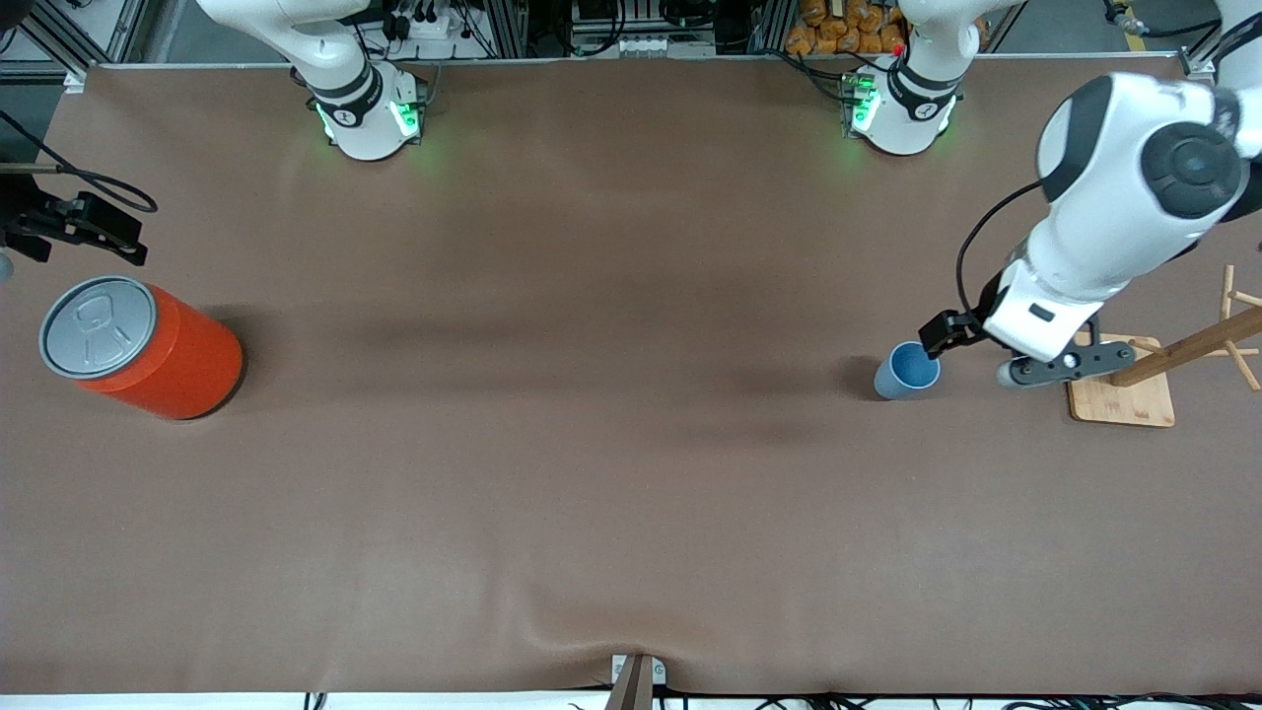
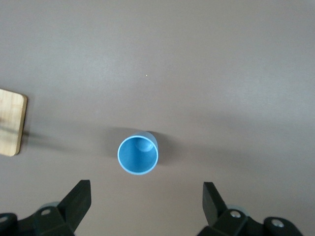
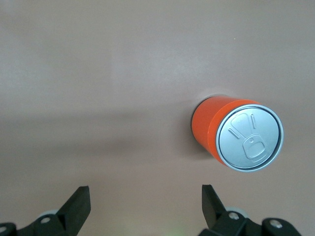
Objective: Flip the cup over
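The light-blue cup (image 1: 907,370) stands upright on the brown table, mouth up, toward the left arm's end. In the left wrist view the cup (image 2: 138,155) shows its darker blue inside, just ahead of the fingers. My left gripper (image 1: 1065,363) hangs in the air above the cup; it is open and empty (image 2: 146,196). My right gripper (image 1: 84,229) waits at the right arm's end of the table, near the orange can; it is open and empty (image 3: 146,199).
A large orange can (image 1: 148,350) with a grey lid stands at the right arm's end and also shows in the right wrist view (image 3: 236,135). A wooden peg stand on a square board (image 1: 1124,399) sits beside the cup; the board's corner shows in the left wrist view (image 2: 11,123).
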